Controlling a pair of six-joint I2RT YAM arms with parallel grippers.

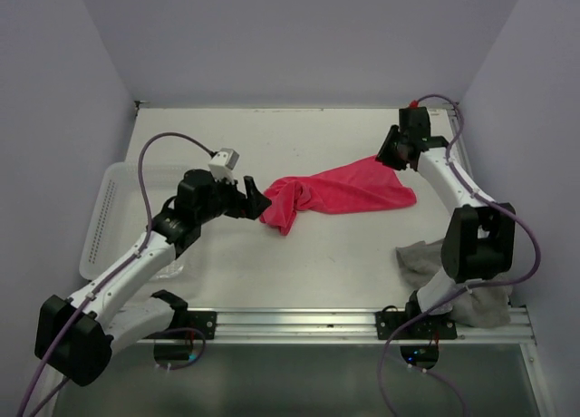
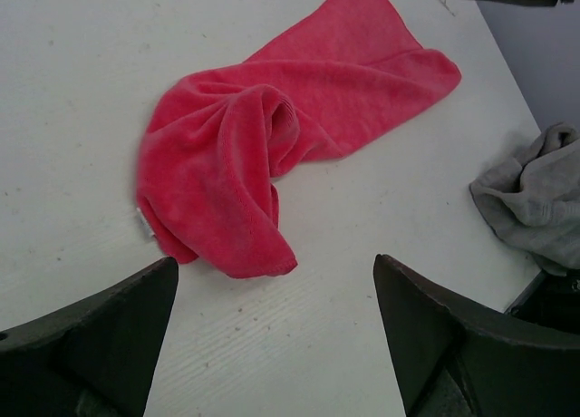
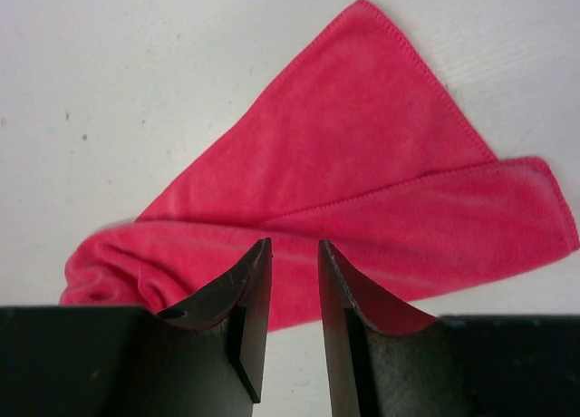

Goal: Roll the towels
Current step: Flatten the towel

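Note:
The pink-red towel [image 1: 337, 190] lies crumpled and partly folded on the white table, its long axis running left to right. My left gripper [image 1: 258, 202] is open and empty, just left of the towel's bunched left end [image 2: 227, 181]; in the left wrist view the gripper [image 2: 276, 263] has its jaws wide apart above bare table. My right gripper [image 1: 388, 154] hovers at the towel's far right corner. In the right wrist view the gripper [image 3: 294, 245] has its jaws a narrow gap apart with nothing between them, over the towel [image 3: 362, 181]. The grey-taupe towel [image 1: 417, 256] lies crumpled near the right arm's base, partly hidden by it, and shows in the left wrist view [image 2: 535, 199].
A white perforated plastic basket [image 1: 104, 218] stands at the left table edge, partly under my left arm. A metal rail [image 1: 299, 322] runs along the near edge. Purple-grey walls close in the back and both sides.

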